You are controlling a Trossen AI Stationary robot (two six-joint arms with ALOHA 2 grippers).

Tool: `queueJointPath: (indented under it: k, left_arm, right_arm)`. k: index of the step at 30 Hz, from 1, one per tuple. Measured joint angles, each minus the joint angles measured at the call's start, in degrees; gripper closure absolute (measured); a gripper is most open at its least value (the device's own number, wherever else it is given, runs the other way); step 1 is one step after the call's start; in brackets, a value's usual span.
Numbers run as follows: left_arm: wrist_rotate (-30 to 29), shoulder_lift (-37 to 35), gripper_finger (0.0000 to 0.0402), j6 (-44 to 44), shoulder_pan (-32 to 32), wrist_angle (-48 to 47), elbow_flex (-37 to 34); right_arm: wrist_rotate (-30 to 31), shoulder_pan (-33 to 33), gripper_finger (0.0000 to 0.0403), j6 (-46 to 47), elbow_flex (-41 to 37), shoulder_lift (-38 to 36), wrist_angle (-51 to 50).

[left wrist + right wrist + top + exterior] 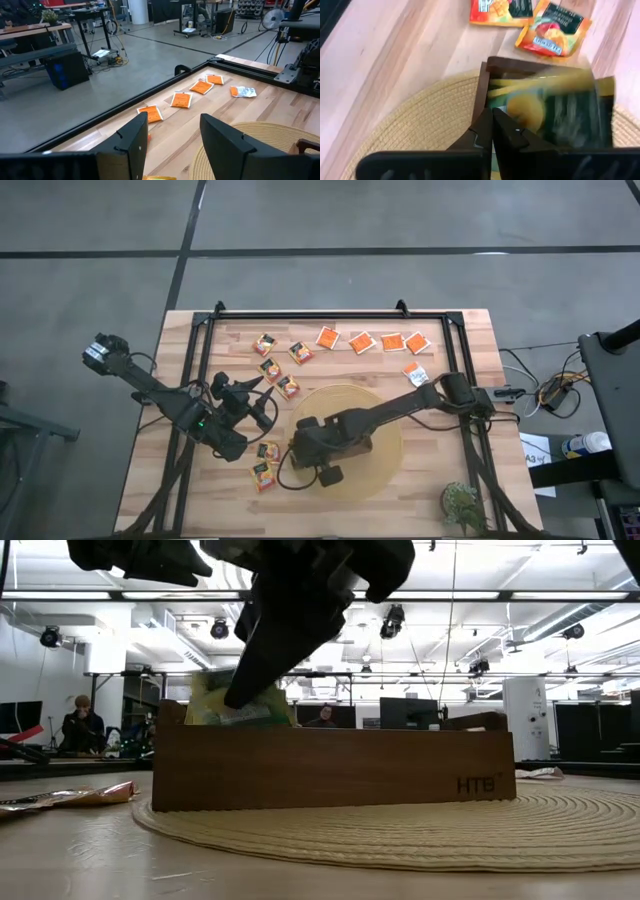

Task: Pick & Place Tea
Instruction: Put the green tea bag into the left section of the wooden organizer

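My right gripper is shut over the brown wooden tray, which stands on a round woven mat. A dark green-and-yellow tea sachet is at its fingers and sticks up above the tray's wall. My left gripper is open and hovers left of the mat, touching nothing. Yellow-orange sachets lie flat on the table beyond it, and two more lie near the mat's left edge. Bright orange sachets lie in a row by the far edge. My right gripper pinches the green-and-yellow sachet between its two fingers near one side edge, coming from above and slanting down. The sachet stands tilted in the tray's end compartment, with its top above the wall. Its lower end is hidden by the tray.
A black frame borders the table's far side and both ends. A small potted plant stands at the near right corner. One orange-and-white sachet lies by the right arm. Bare wood shows left of the left arm.
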Motion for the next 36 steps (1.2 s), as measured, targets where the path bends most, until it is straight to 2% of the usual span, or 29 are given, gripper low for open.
queueJointPath:
  k: [15,23,30,36]
  left_arm:
    - [0.0,0.0,0.0227,0.0,0.0,0.0,0.0]
    - [0.0,0.0,0.0227,0.0,0.0,0.0,0.0]
    - [0.4,0.0,0.0227,0.0,0.0,0.0,0.0]
    - [0.5,0.0,0.0227,0.0,0.0,0.0,0.0]
  right_arm:
    - [0.0,0.0,0.0394,0.5,0.0,-1.1,-6.1]
    - [0.2,0.3,0.0394,0.3,0.0,-2.2,-5.4]
    - [0.6,0.6,0.0394,-0.9,0.0,-2.5,-10.7]
    - [0.7,0.6,0.0394,-1.2,0.0,-2.3,-8.6]
